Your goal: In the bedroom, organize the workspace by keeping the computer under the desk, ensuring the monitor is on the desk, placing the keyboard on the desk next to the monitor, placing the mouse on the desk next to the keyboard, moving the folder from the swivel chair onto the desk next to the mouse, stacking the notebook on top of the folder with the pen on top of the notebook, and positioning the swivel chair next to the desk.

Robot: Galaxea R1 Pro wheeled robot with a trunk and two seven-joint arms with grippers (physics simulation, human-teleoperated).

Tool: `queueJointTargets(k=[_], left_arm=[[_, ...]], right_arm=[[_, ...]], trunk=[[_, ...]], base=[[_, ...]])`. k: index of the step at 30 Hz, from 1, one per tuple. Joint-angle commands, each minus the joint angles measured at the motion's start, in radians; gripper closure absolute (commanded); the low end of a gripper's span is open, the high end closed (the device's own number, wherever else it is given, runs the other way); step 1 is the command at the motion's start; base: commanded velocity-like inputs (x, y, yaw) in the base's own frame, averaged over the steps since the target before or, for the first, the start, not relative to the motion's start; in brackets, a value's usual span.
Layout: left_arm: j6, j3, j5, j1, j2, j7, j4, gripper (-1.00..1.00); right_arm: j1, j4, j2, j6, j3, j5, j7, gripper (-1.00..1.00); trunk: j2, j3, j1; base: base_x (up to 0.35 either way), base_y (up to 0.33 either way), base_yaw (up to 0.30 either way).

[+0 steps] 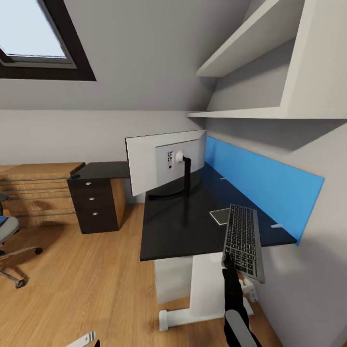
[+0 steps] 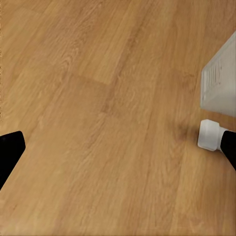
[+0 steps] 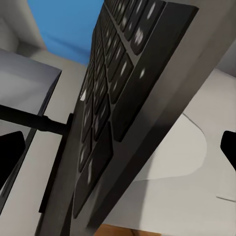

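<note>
One keyboard [image 1: 243, 242] sits between your open right jaws [image 1: 230, 268], at the tabletop's near edge; left jaws [image 2: 118, 147] hang spread.

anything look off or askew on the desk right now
Yes: the keyboard sits skewed at the desk's near edge, its near end hanging past the edge by the right claw. The monitor shows its pale back to the camera.
</note>
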Motion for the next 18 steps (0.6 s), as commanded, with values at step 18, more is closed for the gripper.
queueJointTargets(k=[18], left_arm=[[-0.007, -0.006, 0.011, 0.000, 0.001, 0.007, 0.007, -1.00]], right_arm=[[-0.001, -0.005, 0.001, 0.004, -0.011, -0.012, 0.006, -1.00]], trunk=[[0.000, -0.001, 0.000]], base=[[0.000, 0.000, 0.000]])
